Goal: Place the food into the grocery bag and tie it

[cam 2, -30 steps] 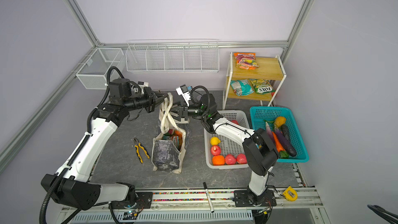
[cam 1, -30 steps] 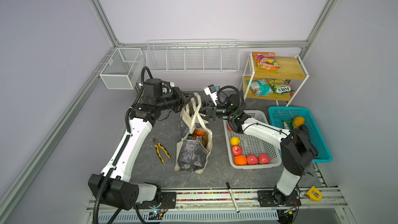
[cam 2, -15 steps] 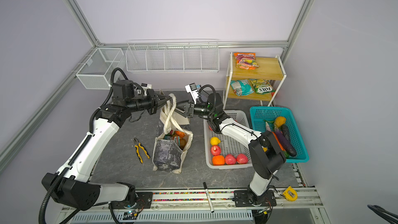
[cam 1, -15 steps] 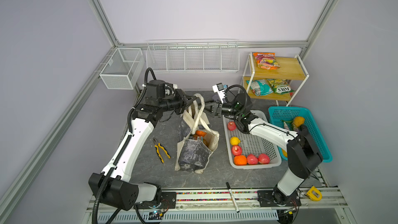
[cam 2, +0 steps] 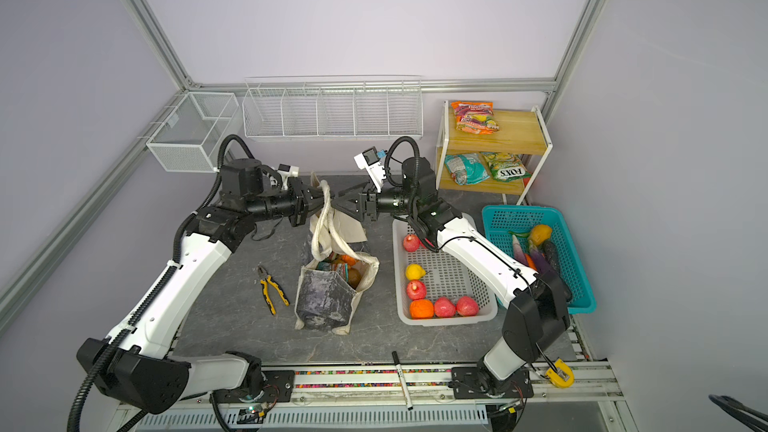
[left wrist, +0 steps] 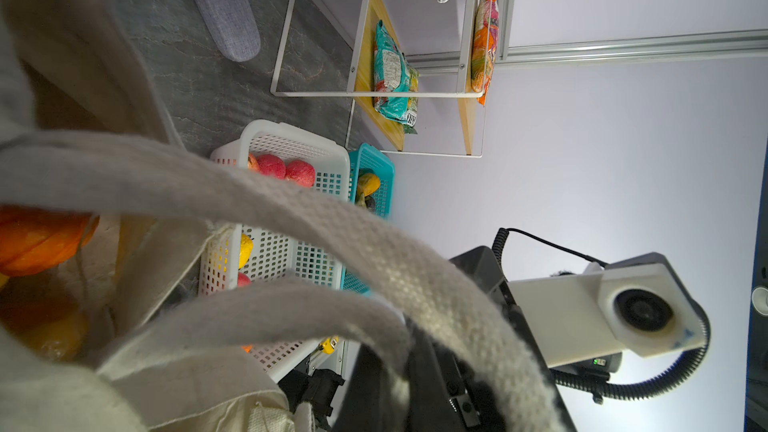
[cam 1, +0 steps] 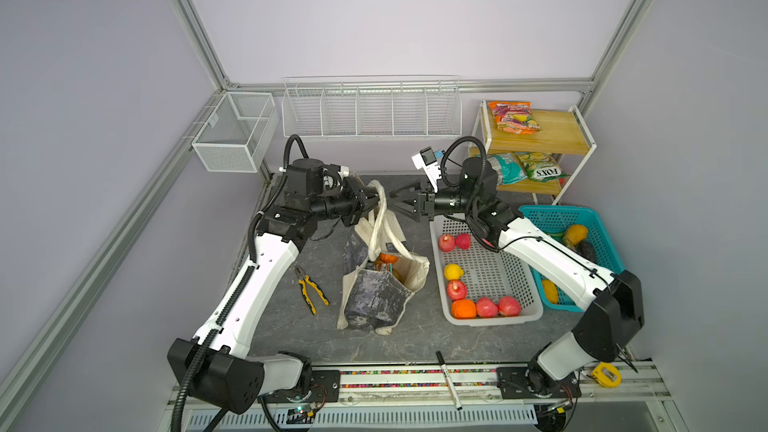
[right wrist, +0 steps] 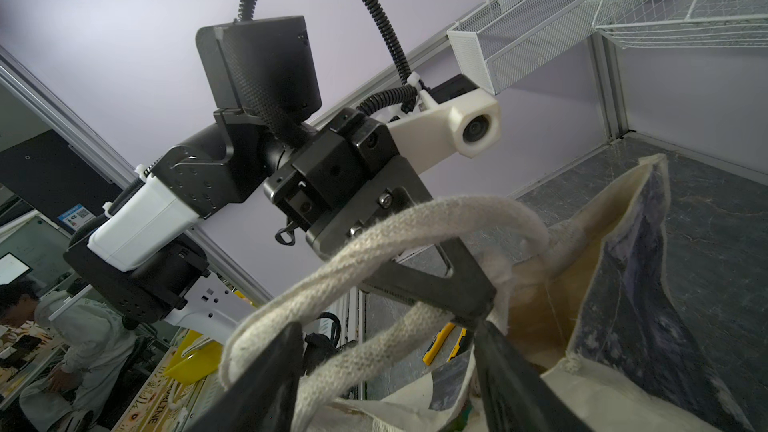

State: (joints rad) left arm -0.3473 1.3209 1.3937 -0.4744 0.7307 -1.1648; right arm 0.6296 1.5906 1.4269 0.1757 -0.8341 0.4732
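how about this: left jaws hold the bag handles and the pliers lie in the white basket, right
No: the pliers lie on the table, left of the bag, as both top views show. The left gripper does hold the handles in its jaws.

I am seeing the handles (cam 1: 379,218) rising from the bag (cam 1: 376,297) to the left gripper (cam 1: 374,200), which is pinching them, so they are crossing the bag's mouth. The right gripper (cam 1: 397,205) is facing it, jaws spread around the strands; together they are blocking the space over the bag. Pliers (cam 1: 311,290) are lying near the bag's left. The white basket (cam 1: 494,320) is flanking its right, leaving a narrow lane. Bare table (cam 1: 374,347) is lying in front.
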